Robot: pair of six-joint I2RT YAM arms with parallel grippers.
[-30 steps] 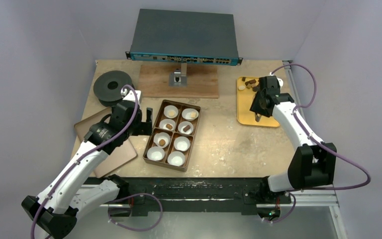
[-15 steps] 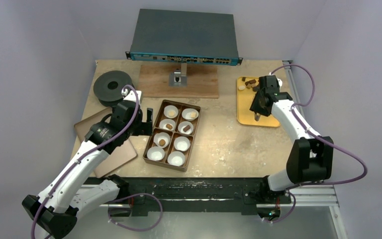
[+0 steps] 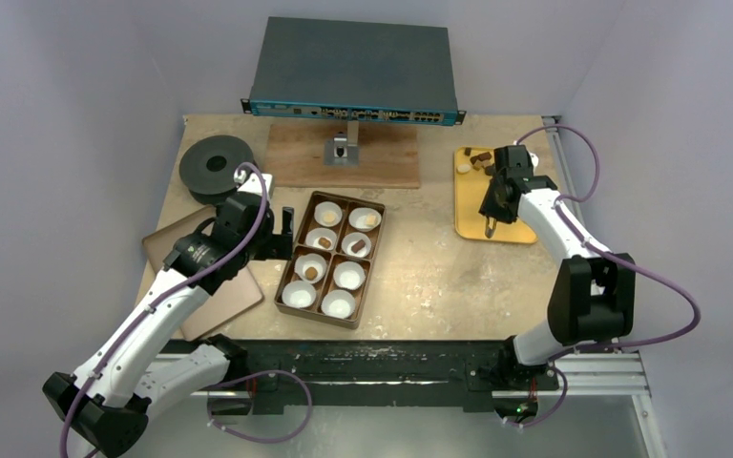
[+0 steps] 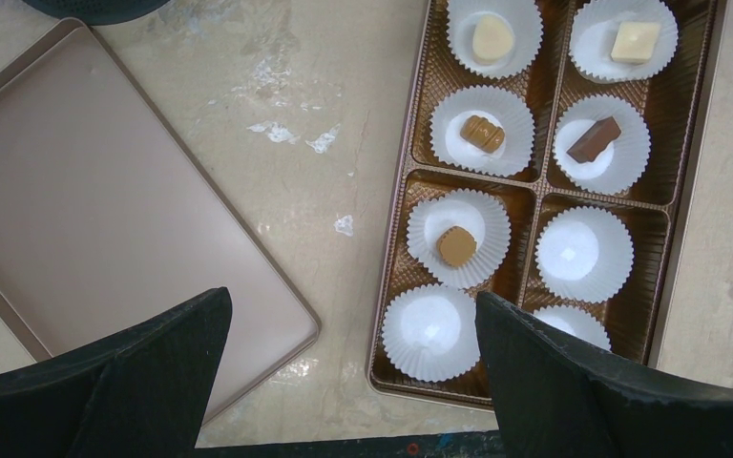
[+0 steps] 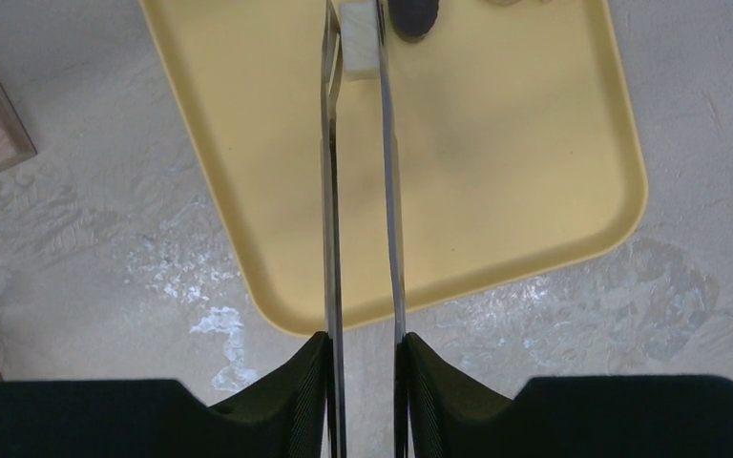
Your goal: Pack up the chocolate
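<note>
In the right wrist view, our right gripper (image 5: 355, 29) is nearly closed. Its long thin fingers (image 5: 330, 191) pinch a cream-white chocolate (image 5: 360, 52) at the tips, over the yellow tray (image 5: 496, 191). A dark chocolate (image 5: 414, 14) sits just right of the right finger, so we judge that a straight lift with light pressure is the best way to avoid dragging it. We cannot tell whether the pinched piece is clear of the tray.

In the left wrist view, our left gripper (image 4: 353, 382) is wide open and empty. Ahead and to its right lies the box (image 4: 525, 186), with five packed chocolates (image 4: 456, 245). Three paper cups (image 4: 582, 253) stand empty, and any of them looks a fair target.

In the top view, the box lies well to the right gripper's left across the tabletop (image 3: 420, 258). The lettering on the grey device (image 3: 353, 67) is too small to read.
</note>
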